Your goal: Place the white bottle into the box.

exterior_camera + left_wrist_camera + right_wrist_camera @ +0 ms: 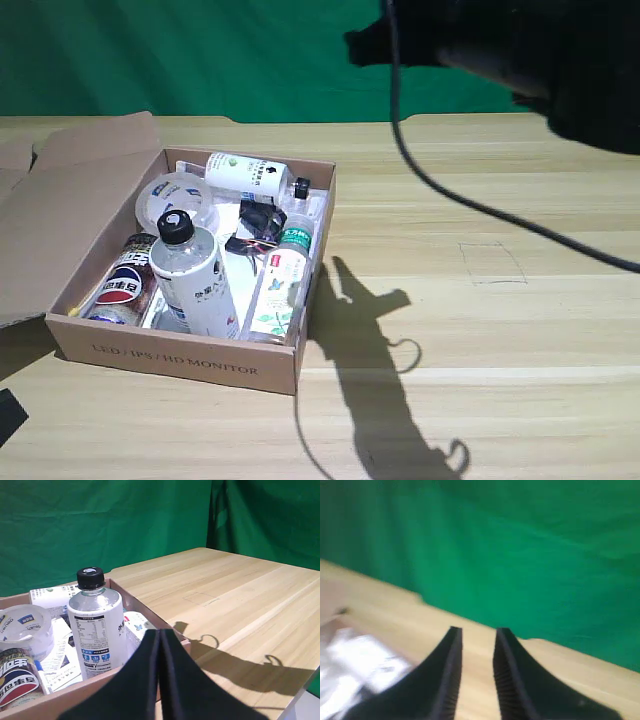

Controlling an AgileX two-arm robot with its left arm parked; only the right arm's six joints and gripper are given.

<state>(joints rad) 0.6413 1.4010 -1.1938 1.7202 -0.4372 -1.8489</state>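
Note:
The white bottle (pixel 195 270) stands upright inside the box (pixel 180 362), near the front wall; its black cap and clear shoulder show. The left wrist view has the same bottle (pixel 95 627) behind the box's rim (pixel 150 614). My right gripper (pixel 365 45) hangs high above the table's far edge, well to the exterior view's right of the box and away from the bottle. In the right wrist view the gripper (pixel 476 630) is open, with a narrow gap between its fingers and nothing in it.
Also in the box are a smaller white bottle (pixel 245 172) lying at the back, a tape roll (pixel 175 200), a Pepsi can (pixel 125 282) and a green-capped clear bottle (pixel 285 272). A black cable (pixel 420 165) droops over the table. A pencilled square (pixel 492 263) marks the wood.

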